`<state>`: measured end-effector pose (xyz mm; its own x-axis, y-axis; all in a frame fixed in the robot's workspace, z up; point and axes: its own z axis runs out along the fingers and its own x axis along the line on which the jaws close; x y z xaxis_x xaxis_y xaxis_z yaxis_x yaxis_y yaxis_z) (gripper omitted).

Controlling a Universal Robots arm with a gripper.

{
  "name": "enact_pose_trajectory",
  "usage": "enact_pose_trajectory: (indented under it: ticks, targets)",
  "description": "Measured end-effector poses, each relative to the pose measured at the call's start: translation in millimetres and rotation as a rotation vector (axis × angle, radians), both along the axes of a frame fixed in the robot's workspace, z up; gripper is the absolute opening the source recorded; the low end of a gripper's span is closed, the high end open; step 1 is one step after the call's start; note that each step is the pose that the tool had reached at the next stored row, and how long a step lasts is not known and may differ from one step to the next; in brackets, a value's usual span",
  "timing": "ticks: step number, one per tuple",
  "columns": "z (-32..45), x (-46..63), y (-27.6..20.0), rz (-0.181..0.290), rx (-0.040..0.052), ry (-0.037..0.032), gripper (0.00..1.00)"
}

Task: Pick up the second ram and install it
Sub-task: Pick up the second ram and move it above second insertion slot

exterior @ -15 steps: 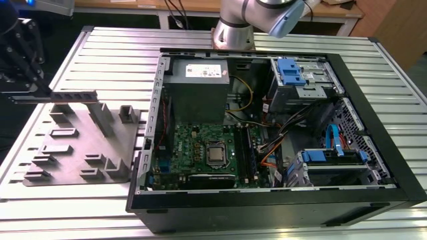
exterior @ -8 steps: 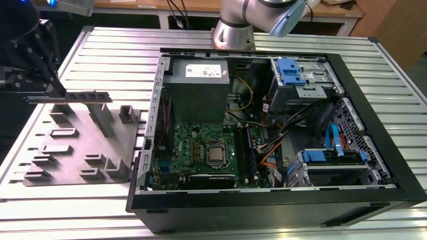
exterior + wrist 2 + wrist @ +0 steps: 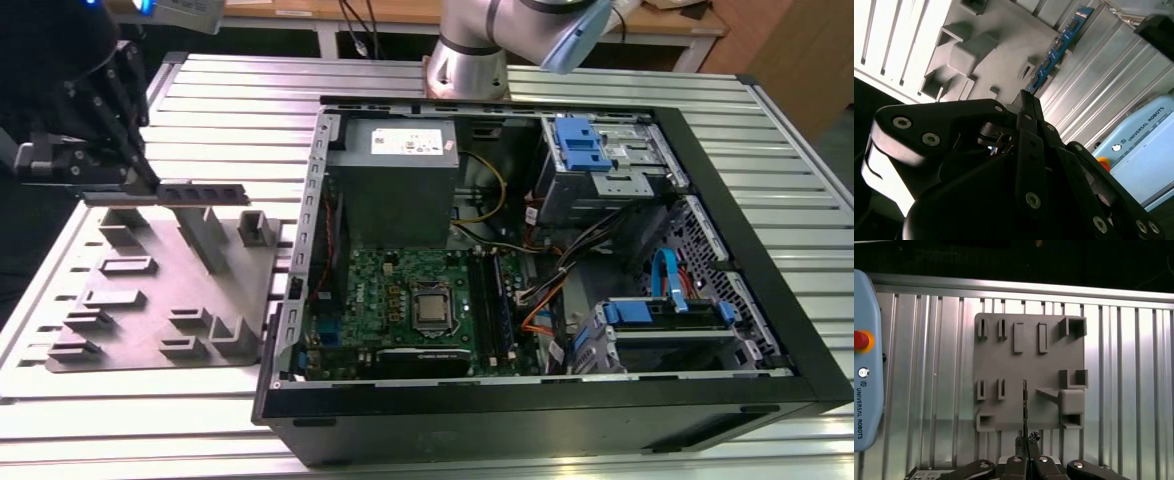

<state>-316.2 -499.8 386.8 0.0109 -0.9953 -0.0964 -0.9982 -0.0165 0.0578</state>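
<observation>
The gripper (image 3: 150, 188) has its jaws pinching the second ram (image 3: 203, 192) near its middle, held level above the grey fixture (image 3: 140, 320) on the table (image 3: 240, 110); a firm, untilted grip should clear its upright blocks (image 3: 207, 235)

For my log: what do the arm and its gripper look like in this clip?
The arm is silver-grey metal tubing with a light blue joint cap. The gripper is matte black, built of flat linkage bars pinned with silvery screws.

Bright overhead light, glare on table (image 3: 929, 430)
</observation>
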Motion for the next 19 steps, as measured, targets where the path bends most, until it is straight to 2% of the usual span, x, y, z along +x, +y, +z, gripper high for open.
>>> enact_pose_trajectory:
  ticks: [7,19]
  targets:
    - [0.0,22.3,0.0,-0.002,0.0000,0.0000,0.08]
    - [-0.1,66.7,0.0,-0.003,-0.0001,0.0000,0.08]
